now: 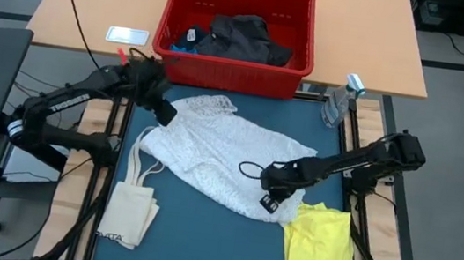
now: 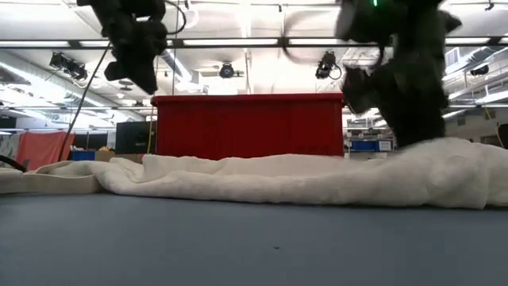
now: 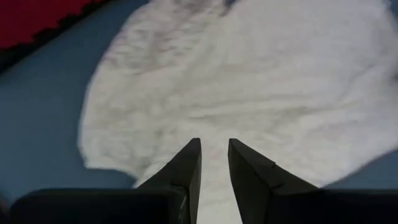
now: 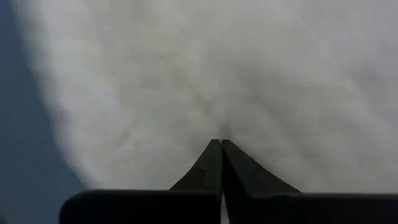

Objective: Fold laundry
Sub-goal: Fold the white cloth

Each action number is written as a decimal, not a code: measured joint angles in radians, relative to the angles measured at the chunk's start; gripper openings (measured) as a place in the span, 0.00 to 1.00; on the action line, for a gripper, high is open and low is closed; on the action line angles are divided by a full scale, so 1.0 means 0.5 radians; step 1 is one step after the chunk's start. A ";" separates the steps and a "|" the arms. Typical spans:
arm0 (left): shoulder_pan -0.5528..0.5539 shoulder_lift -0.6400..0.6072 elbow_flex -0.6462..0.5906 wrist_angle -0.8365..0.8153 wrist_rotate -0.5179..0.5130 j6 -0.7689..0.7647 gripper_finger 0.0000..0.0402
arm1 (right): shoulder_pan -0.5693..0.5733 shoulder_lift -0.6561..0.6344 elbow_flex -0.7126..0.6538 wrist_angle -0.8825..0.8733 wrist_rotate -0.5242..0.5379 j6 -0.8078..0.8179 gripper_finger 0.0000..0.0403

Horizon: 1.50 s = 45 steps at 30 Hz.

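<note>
White garment (image 1: 220, 151) spread mid-table. Right gripper (image 1: 270, 194) reaches low across, fingers pressed together pinching its near edge. Left gripper (image 1: 163, 113) raised over far corner, fingers slightly apart, empty.

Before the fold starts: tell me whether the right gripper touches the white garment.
Touching: in the right wrist view the right gripper is shut, tips pinching the white garment.

Red bin (image 1: 236, 68) walls off the far edge, bare blue mat (image 1: 200, 242) open near front
</note>
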 joint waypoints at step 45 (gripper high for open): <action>-0.851 0.890 0.002 0.573 -0.092 -0.336 0.16 | -0.445 -0.649 -0.311 -0.482 0.850 0.173 0.02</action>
